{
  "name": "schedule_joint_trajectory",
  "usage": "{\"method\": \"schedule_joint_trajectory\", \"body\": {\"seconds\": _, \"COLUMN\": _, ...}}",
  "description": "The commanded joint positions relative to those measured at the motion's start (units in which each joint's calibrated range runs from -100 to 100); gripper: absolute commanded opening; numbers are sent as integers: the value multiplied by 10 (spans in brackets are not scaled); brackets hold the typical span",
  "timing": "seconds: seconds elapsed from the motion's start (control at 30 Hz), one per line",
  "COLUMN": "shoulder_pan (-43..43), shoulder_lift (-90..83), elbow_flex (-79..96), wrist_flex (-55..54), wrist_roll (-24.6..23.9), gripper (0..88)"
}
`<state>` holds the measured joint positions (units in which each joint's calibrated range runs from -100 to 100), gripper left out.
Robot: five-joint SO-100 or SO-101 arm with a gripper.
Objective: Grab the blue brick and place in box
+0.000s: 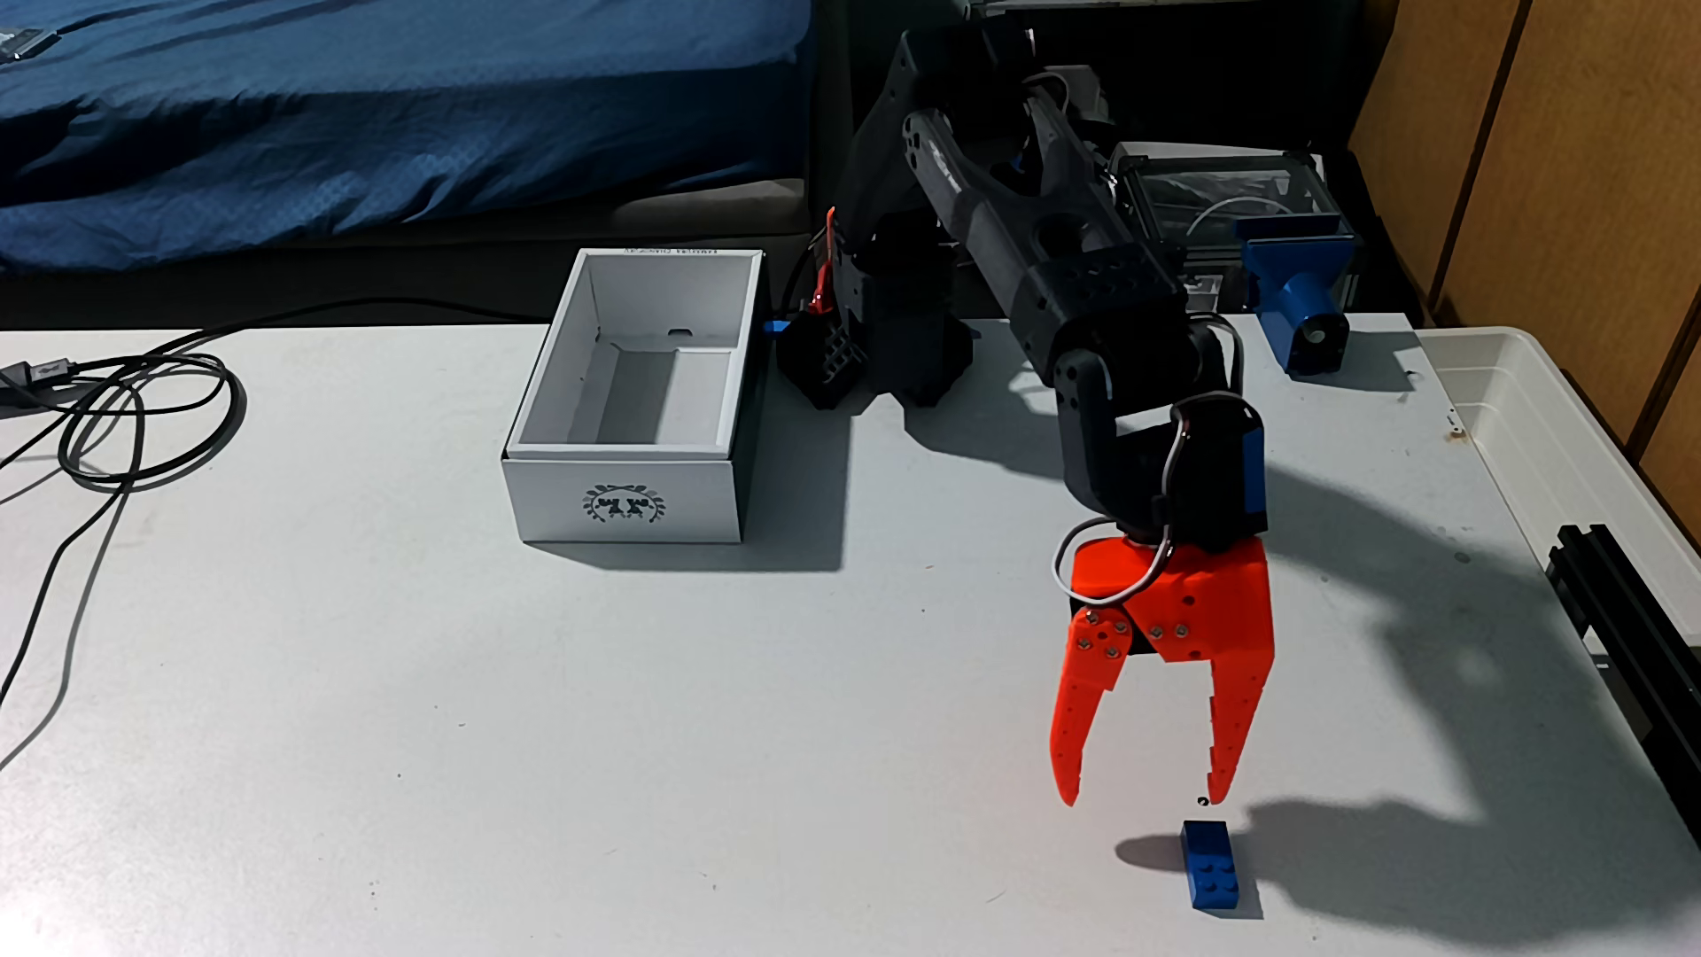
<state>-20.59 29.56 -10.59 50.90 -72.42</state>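
White box (631,501) (bare inside)

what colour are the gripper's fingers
Bright orange; the fingers show clearly in the fixed view, spread open just above the blue brick.

White table (460,736); blue bedding (368,120) behind; wooden panels (1565,138) right; hard shadows.

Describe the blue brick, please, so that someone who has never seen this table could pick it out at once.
Start at the white table in the fixed view and follow the dark arm to its orange gripper, open and pointing down. Just below its fingertips, near the picture's bottom edge, lies the blue brick. It is small and studded, unlike the larger blue device at the table's far edge.
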Motion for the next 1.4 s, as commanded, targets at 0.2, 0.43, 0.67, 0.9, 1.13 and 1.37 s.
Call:
{"method": "schedule_joint_trajectory", "body": {"seconds": 0.2, "shoulder_pan": -20, "shoulder_lift": 32, "elbow_flex": -61, "wrist_flex": -1, "wrist_roll": 3, "gripper": 271}}
{"method": "schedule_joint_trajectory", "body": {"seconds": 0.43, "shoulder_pan": -30, "shoulder_lift": 55, "elbow_flex": -64, "wrist_flex": 5, "wrist_roll": 4, "gripper": 271}}
{"method": "schedule_joint_trajectory", "body": {"seconds": 0.67, "shoulder_pan": -27, "shoulder_lift": 60, "elbow_flex": -95, "wrist_flex": 2, "wrist_roll": 4, "gripper": 271}}
{"method": "schedule_joint_trajectory", "body": {"seconds": 0.9, "shoulder_pan": -27, "shoulder_lift": 79, "elbow_flex": -110, "wrist_flex": 3, "wrist_roll": 4, "gripper": 271}}
{"method": "schedule_joint_trajectory", "body": {"seconds": 1.13, "shoulder_pan": -25, "shoulder_lift": 107, "elbow_flex": -138, "wrist_flex": 7, "wrist_roll": 4, "gripper": 271}}
{"method": "schedule_joint_trajectory", "body": {"seconds": 1.37, "shoulder_pan": -25, "shoulder_lift": 107, "elbow_flex": -138, "wrist_flex": 7, "wrist_roll": 5, "gripper": 269}}
